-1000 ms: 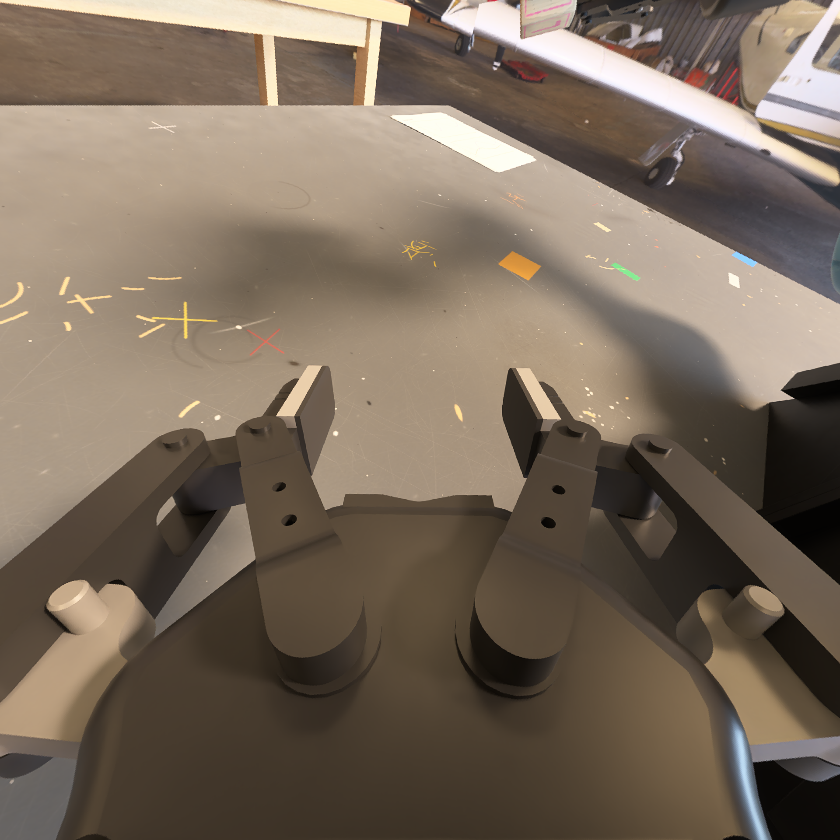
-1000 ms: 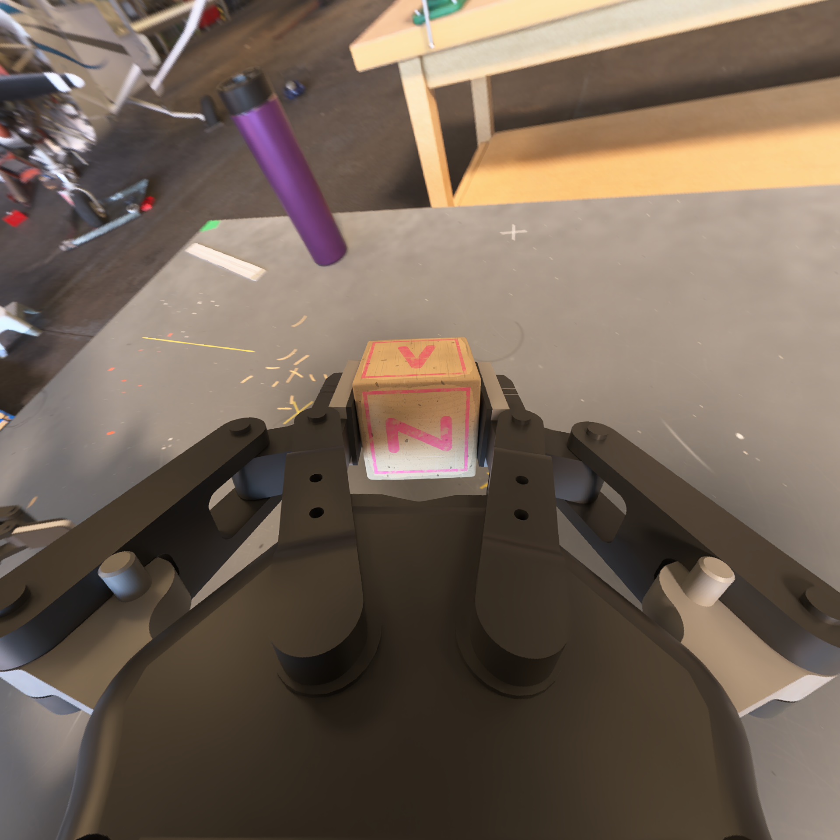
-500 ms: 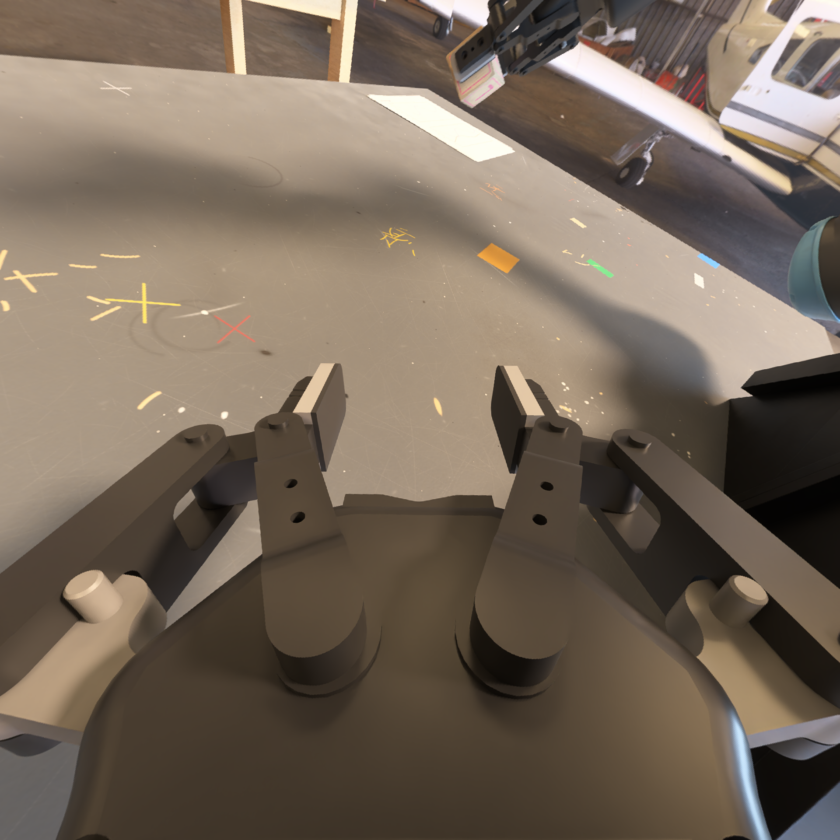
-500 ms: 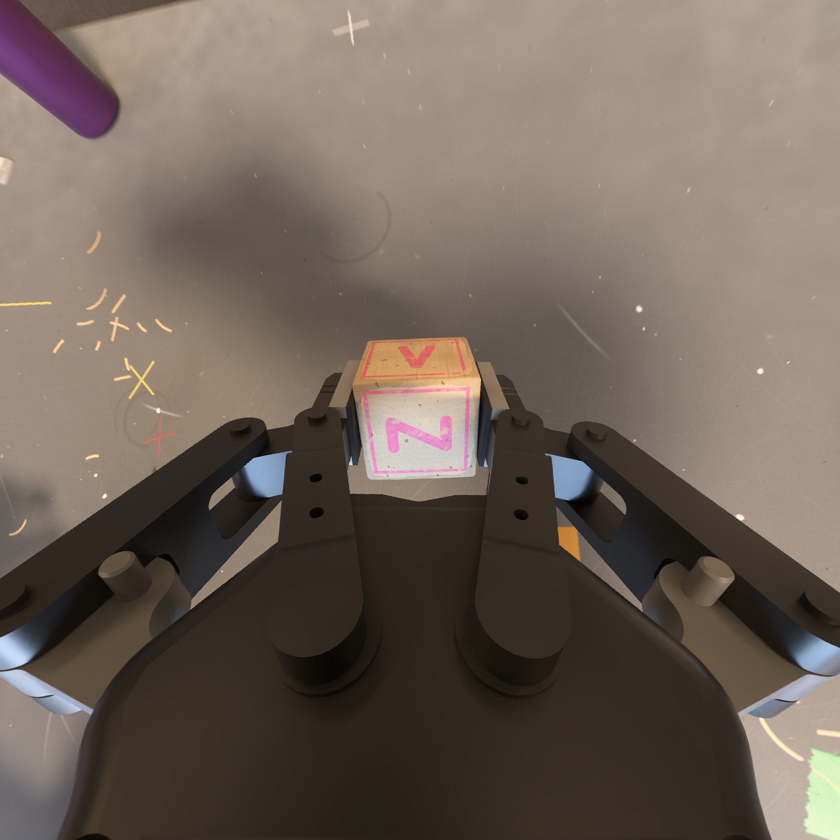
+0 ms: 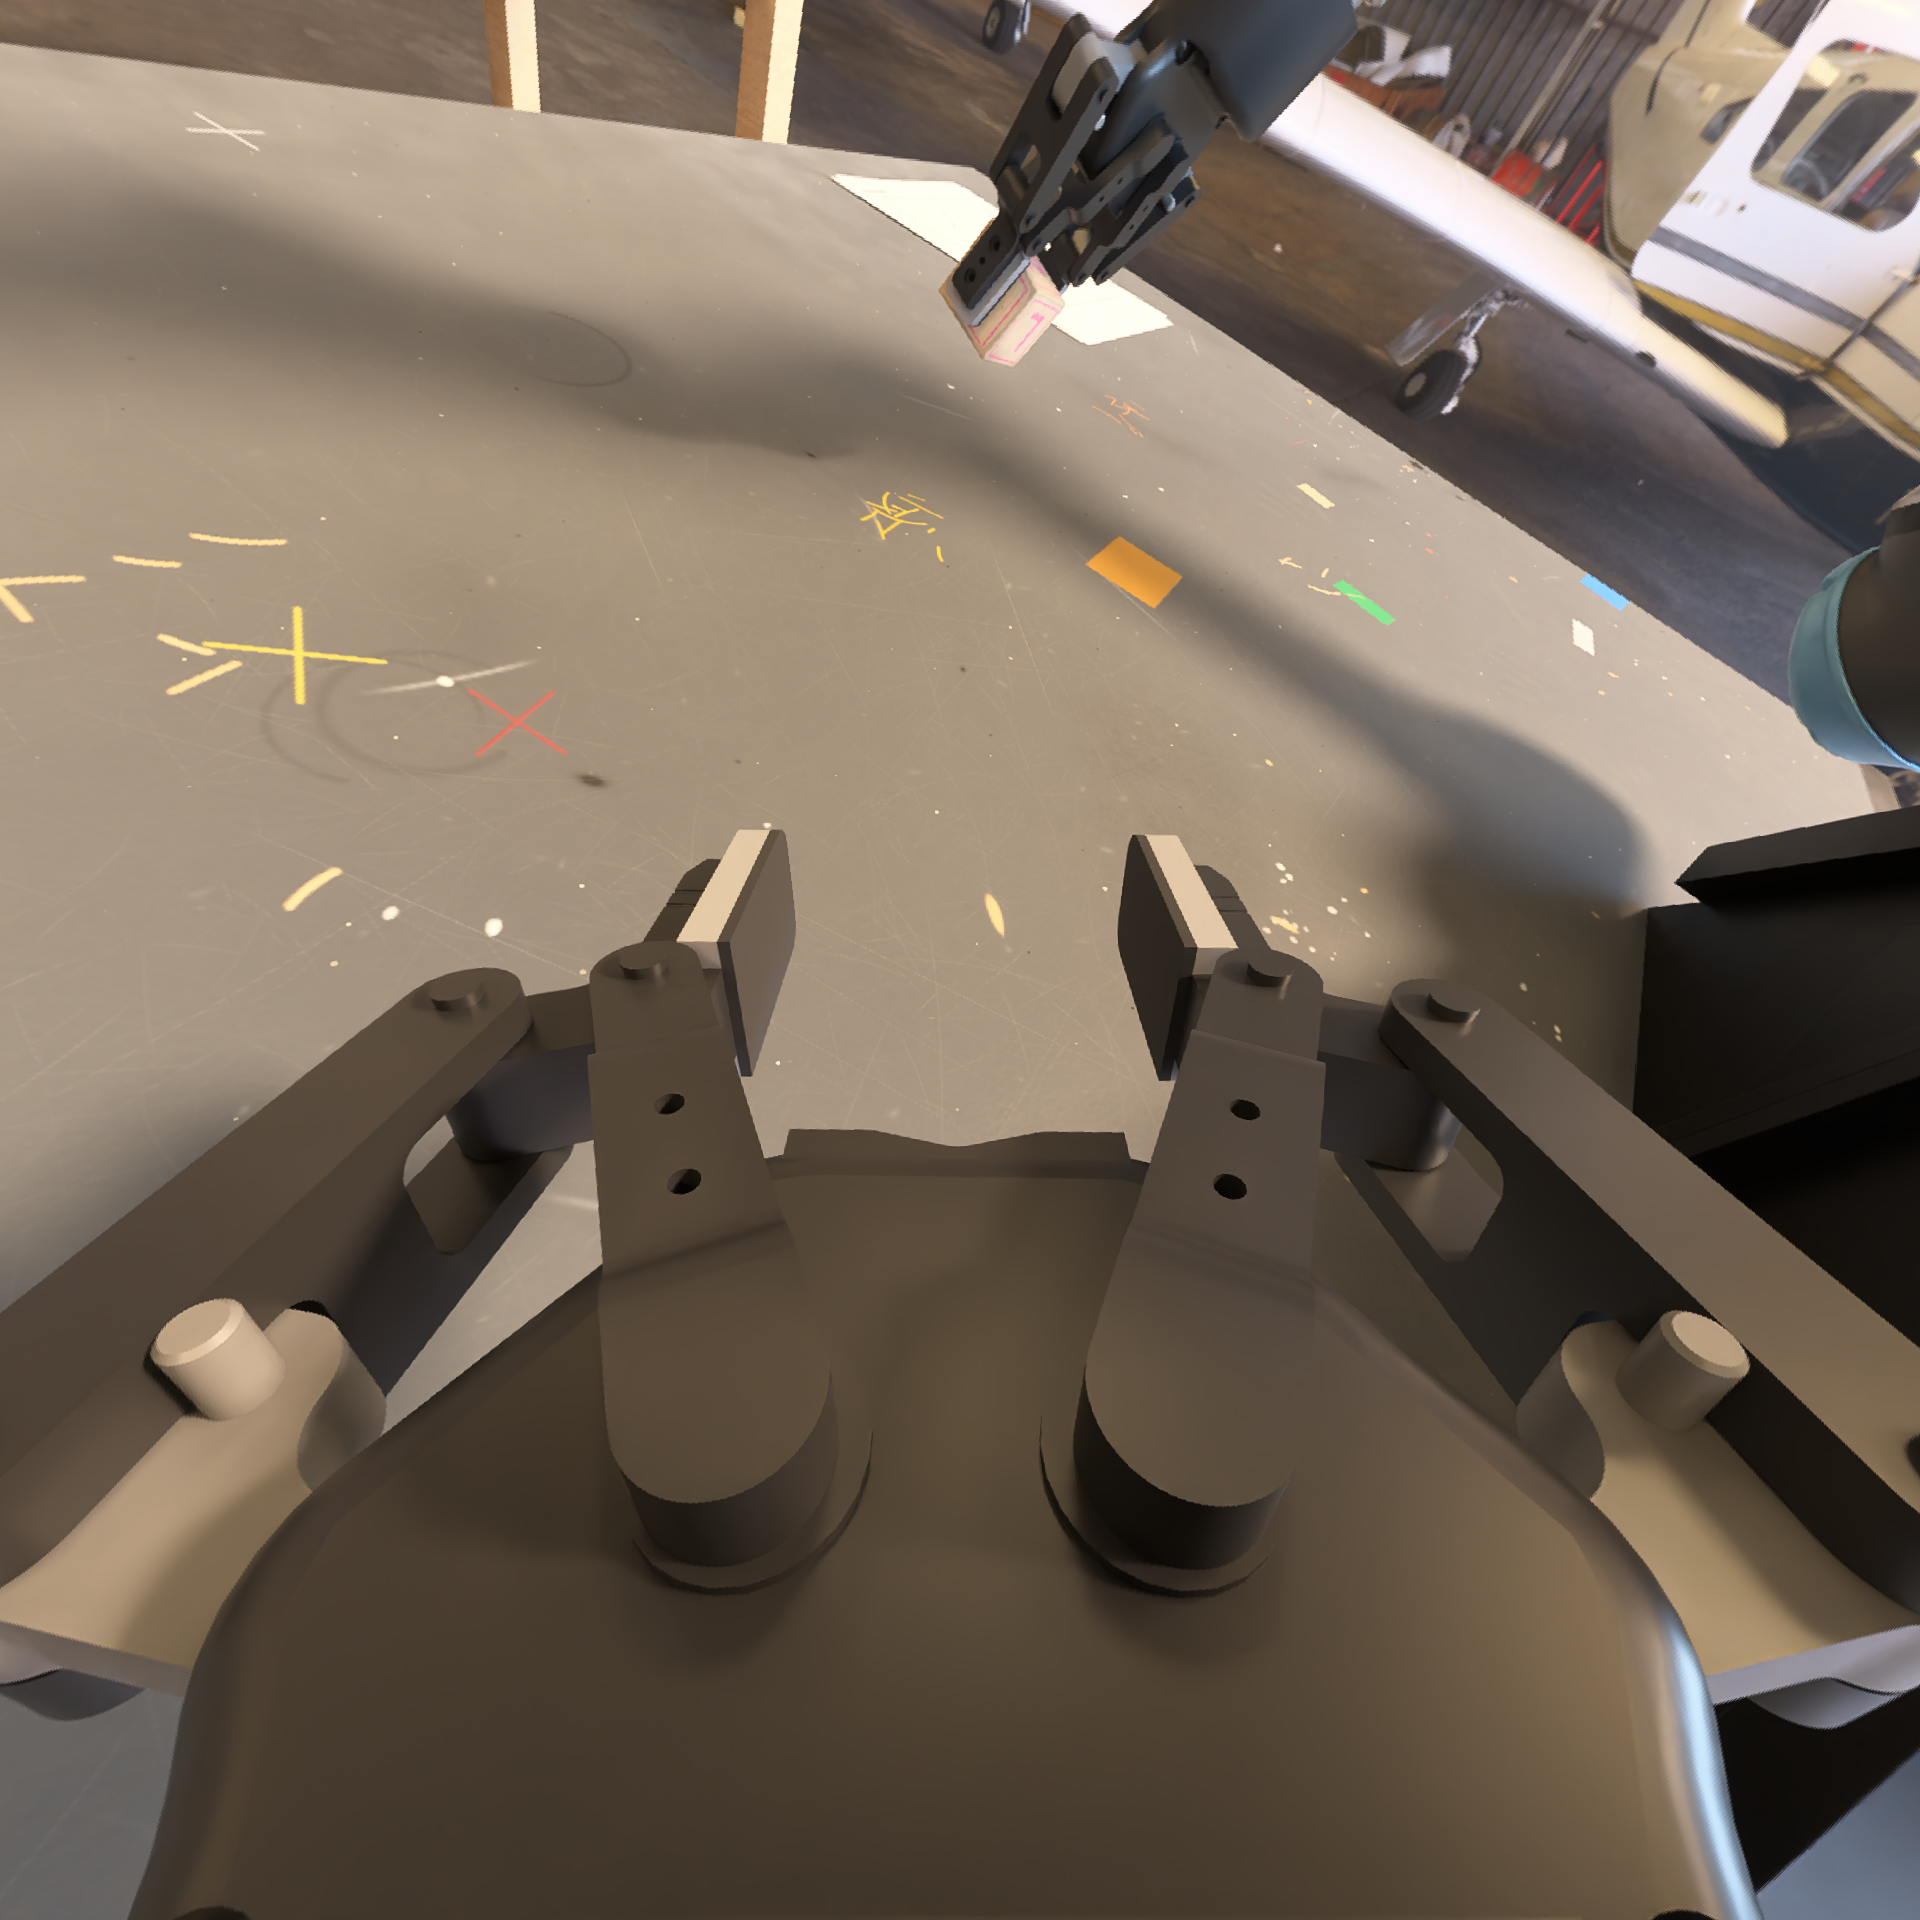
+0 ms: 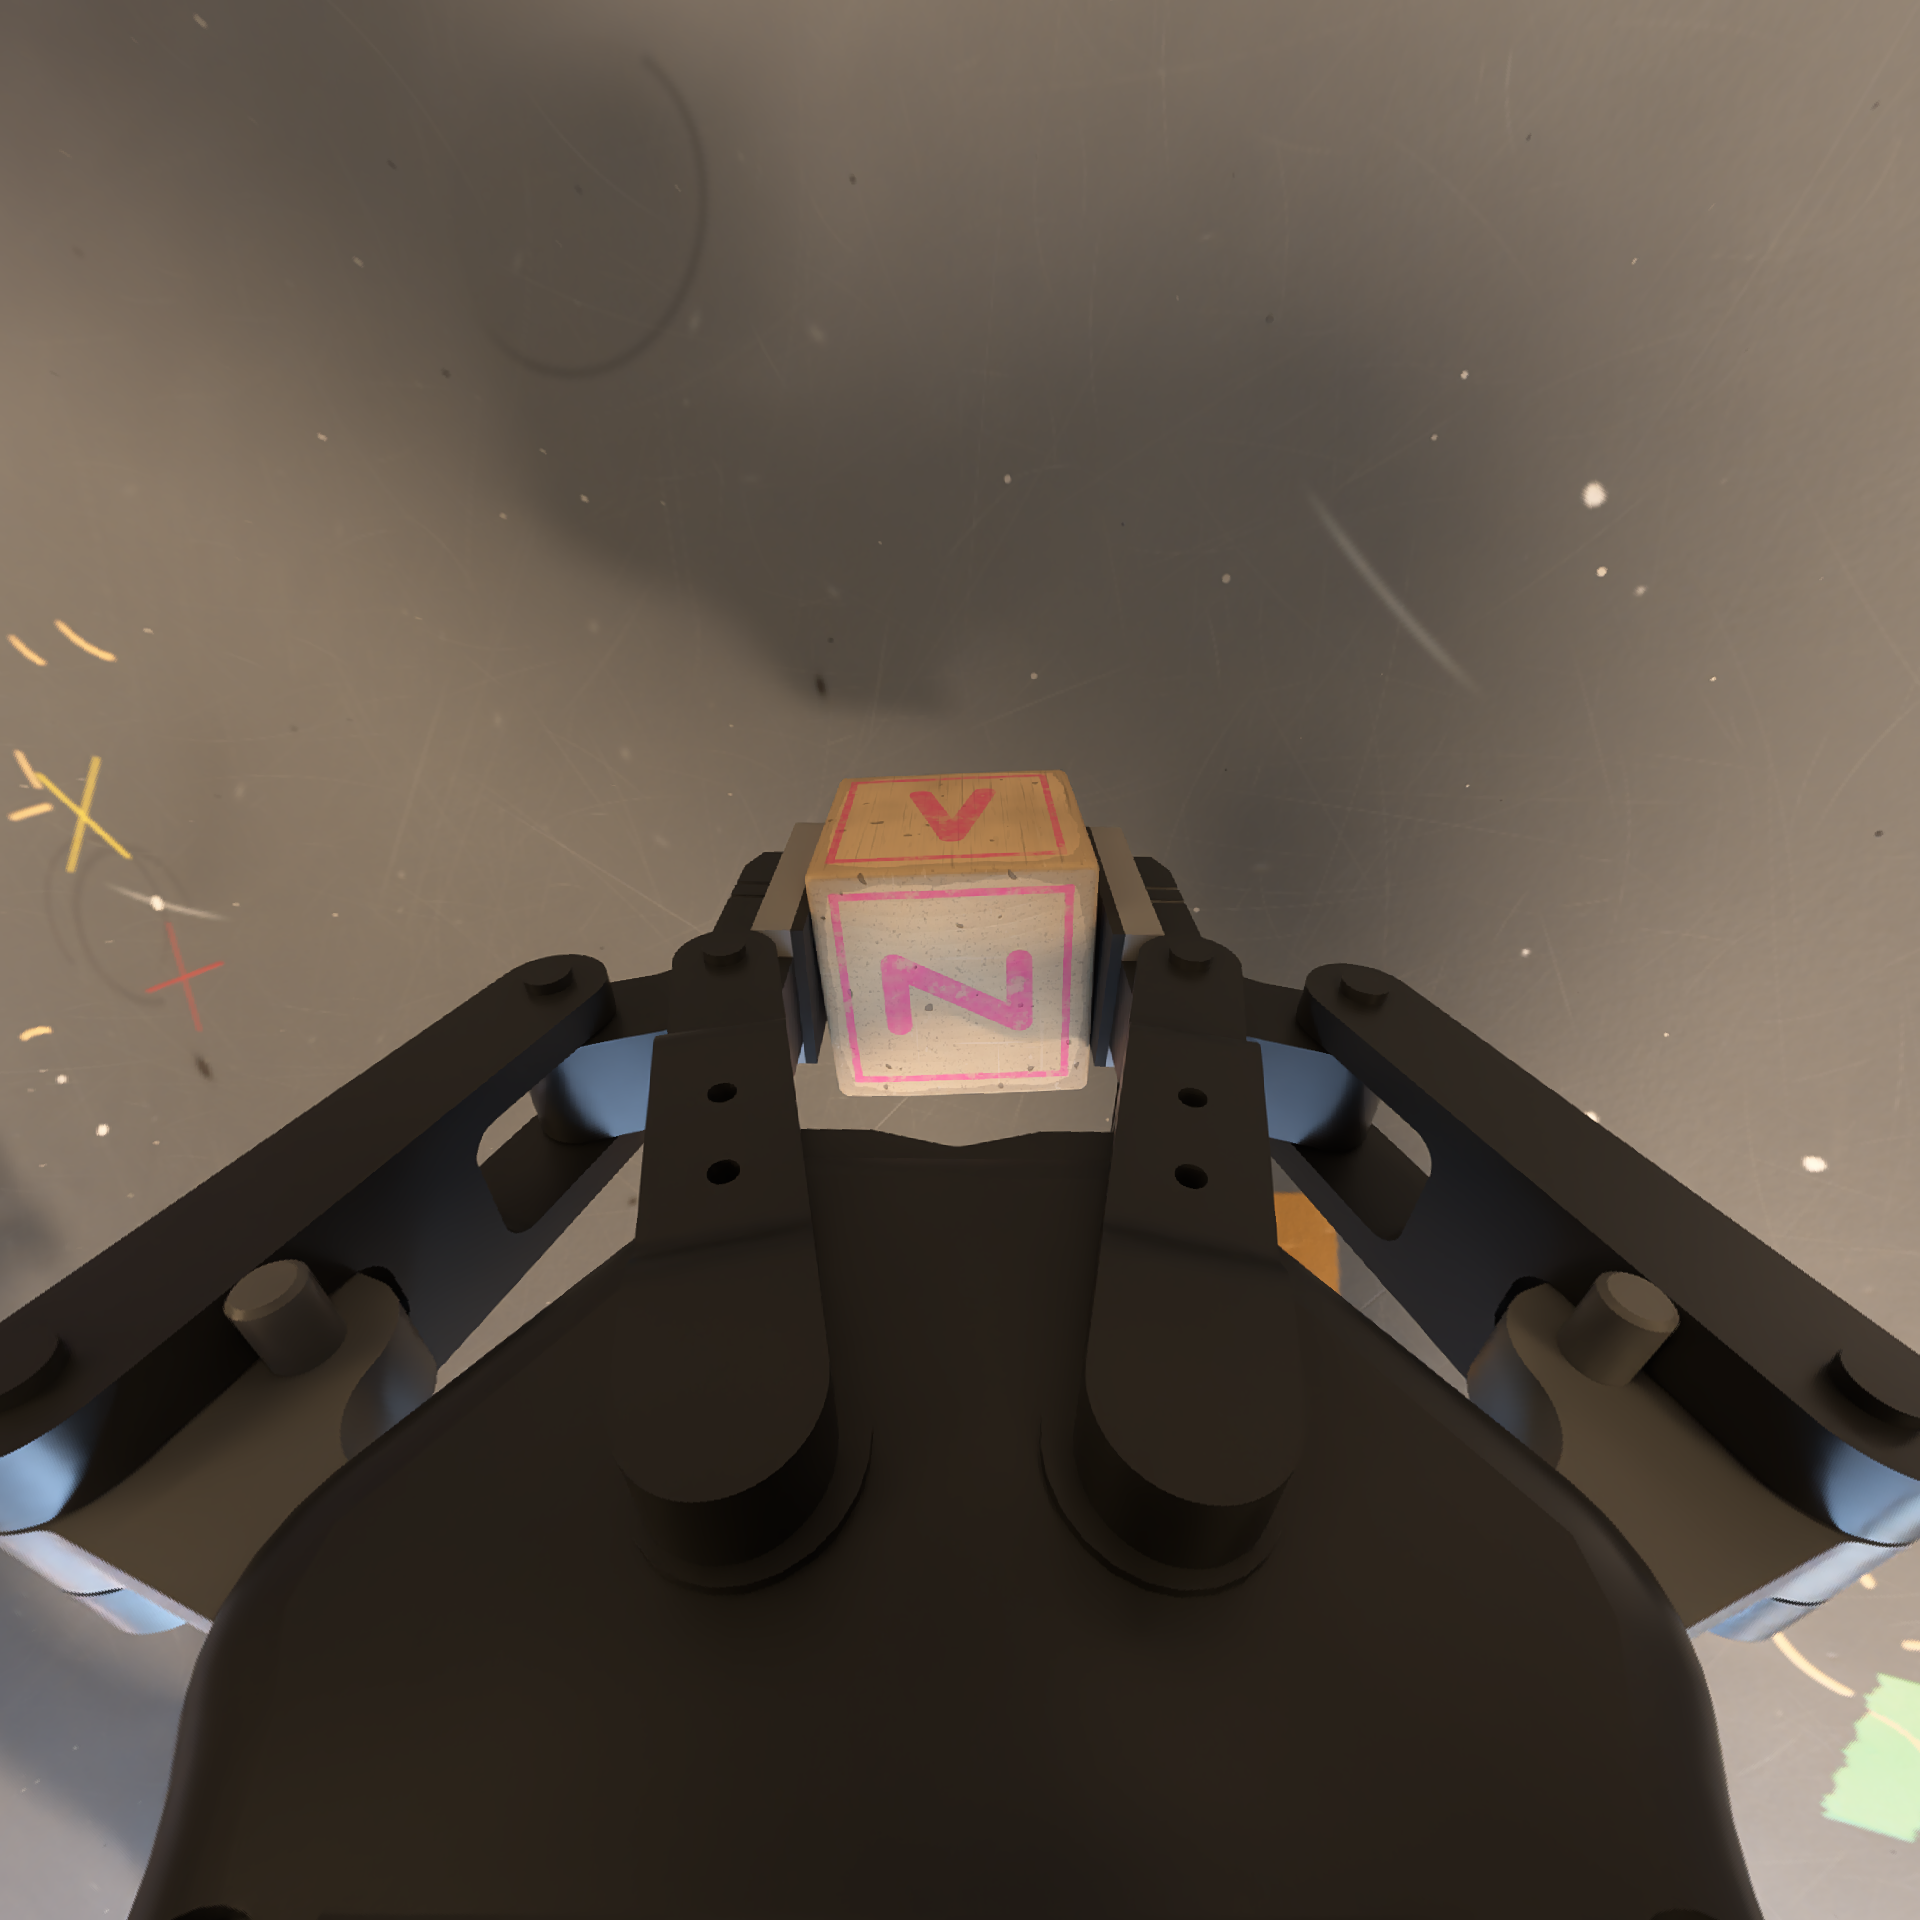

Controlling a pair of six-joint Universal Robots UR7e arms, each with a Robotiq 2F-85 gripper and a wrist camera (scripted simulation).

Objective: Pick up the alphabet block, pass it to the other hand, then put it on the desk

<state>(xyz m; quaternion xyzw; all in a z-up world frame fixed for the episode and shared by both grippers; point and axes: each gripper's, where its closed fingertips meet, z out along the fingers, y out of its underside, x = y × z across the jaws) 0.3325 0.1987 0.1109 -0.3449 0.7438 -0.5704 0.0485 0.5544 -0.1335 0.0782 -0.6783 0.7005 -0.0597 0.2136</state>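
**Gripping the block above the desk: right claw pinching, left claw spread**

Lying across both views, the grey desk [image 5: 644,436] is showing scratches, chalk-like yellow and red marks, and a broad arm shadow.

Standing beyond the desk edge at the upper right of the left wrist view, a white aircraft [image 5: 1766,208] is filling the background.

Filling the lower half of the left wrist view, the left gripper [image 5: 956,935] is hanging over the desk with its fingers spread wide apart and nothing between them.

Filling the lower half of the right wrist view, the right gripper [image 6: 956,935] is pointing down at the desk, its two pads pressing on opposite sides of the alphabet block [image 6: 951,940]. In the left wrist view it is appearing small at top centre [image 5: 1013,291], raised above the desk.

Sitting between those pads, clear of the desk surface, the alphabet block is showing pale wooden faces with pink borders.

Lying flat right of centre in the left wrist view, an orange patch [image 5: 1132,569] and a smaller green patch [image 5: 1363,603] are marking the desk.
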